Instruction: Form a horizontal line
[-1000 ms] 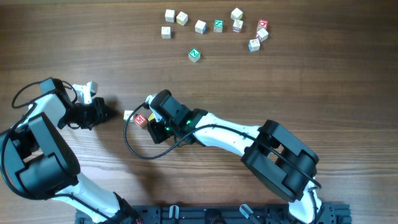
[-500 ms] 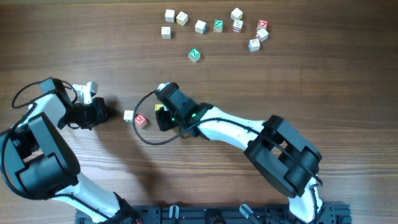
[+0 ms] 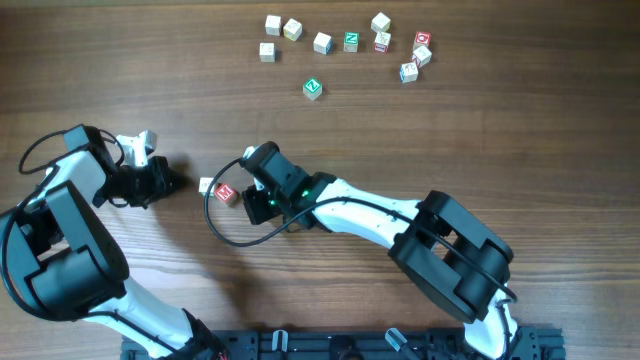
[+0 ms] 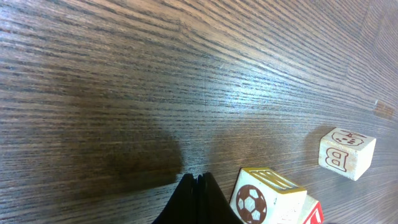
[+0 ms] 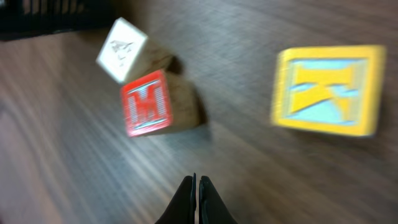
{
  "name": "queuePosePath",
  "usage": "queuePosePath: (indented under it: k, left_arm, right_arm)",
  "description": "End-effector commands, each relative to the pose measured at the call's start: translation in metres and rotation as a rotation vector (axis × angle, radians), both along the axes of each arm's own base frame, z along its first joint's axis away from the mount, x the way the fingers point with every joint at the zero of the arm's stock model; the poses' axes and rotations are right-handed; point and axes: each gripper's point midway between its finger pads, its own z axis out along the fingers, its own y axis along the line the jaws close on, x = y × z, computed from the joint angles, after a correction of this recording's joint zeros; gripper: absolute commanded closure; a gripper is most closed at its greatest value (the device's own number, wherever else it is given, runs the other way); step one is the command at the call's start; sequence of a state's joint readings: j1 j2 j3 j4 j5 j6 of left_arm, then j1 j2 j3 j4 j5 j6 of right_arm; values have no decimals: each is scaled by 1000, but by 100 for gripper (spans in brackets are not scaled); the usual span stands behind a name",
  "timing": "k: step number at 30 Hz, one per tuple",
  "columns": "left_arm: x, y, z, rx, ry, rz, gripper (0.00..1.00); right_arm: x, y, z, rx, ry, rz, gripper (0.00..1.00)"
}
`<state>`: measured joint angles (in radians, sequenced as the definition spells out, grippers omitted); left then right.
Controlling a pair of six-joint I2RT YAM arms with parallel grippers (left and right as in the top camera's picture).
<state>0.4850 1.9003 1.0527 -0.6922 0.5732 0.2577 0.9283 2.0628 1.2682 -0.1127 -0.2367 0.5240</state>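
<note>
Dark wood-grain table (image 3: 480, 130), both arms low beside three letter cubes lying loose, with no tray or box.

The right gripper (image 5: 196, 183) hangs just beside the red M cube (image 5: 147, 103), jaws pressed together on nothing, which suggests nudging rather than lifting. The left gripper (image 4: 198, 180), on that cube's other side, is likewise closed and empty, seemingly parked clear. The pale cube (image 5: 122, 41) sits at the red M cube's corner, toward the left gripper. The yellow-faced cube (image 5: 328, 90) lies apart on the opposite side and probably needs pushing in. The spare cubes (image 3: 350, 42) lie scattered well beyond the red M cube.
</note>
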Motion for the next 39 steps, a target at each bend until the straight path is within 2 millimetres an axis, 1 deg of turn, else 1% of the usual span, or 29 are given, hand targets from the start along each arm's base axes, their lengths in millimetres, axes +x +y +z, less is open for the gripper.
queuePosePath:
  k: [1,3,4,6,7,8,10,12,13,15,17,22,26,28,29,30,31,32,34,35,39]
  left_arm:
    - [-2,-3,-6,-15,2,-19,96]
    - [-3,-3,-6,-16,3,-19,96]
    - [-3,-3,-6,-17,5,-19,96]
    - [-3,-3,-6,-17,6,-19,96]
    - [-3,-3,-6,-17,5,-19,96]
    - [-3,-3,-6,-17,5,-19,96]
    - [-3,-3,-6,-17,5,-19,96]
    - [-3,-3,-6,-17,5,-19,96]
    - [-3,-3,-6,-17,5,-19,96]
    - [-3,-3,-6,-16,5,-19,96]
    - [-3,-3,-6,-15,3,-19,96]
    - [-2,-3,-6,-15,2,-19,96]
    - [-2,-3,-6,-15,3,-18,96]
    - [-2,-3,-6,-15,2,-19,96]
    - [-3,-3,-6,-15,3,-18,96]
    - [-3,-3,-6,-16,5,-18,96]
    - [-3,-4,-6,-17,7,-18,96]
    - [-3,-3,-6,-17,6,-18,96]
    - [-3,-3,-6,-17,5,-19,96]
    - [-3,-3,-6,-16,4,-19,96]
    - [-2,-3,-6,-15,2,-19,96]
  right_arm:
    - [-4,4,13,67,130,-77,96]
    - [-2,4,19,134,306,-214,95]
    - [5,5,27,206,429,-305,95]
    - [16,7,35,258,459,-359,95]
    - [20,11,39,288,456,-366,96]
    - [22,15,40,302,445,-362,95]
    - [19,17,23,282,489,-437,95]
    - [19,11,6,233,489,-494,95]
    - [19,6,1,208,506,-540,96]
    - [16,1,-2,186,523,-560,95]
    - [13,-9,-12,142,576,-649,95]
    - [10,-8,-13,149,631,-692,96]
    - [12,-7,-12,160,636,-714,95]
    - [10,8,1,231,686,-668,96]
    - [15,18,13,294,672,-626,95]
    - [21,25,21,338,623,-604,96]
    - [28,28,24,360,564,-625,95]
    - [25,31,22,356,548,-654,95]
    - [13,37,18,332,522,-647,96]
    - [10,38,14,319,497,-649,96]
    - [10,37,11,302,463,-662,95]
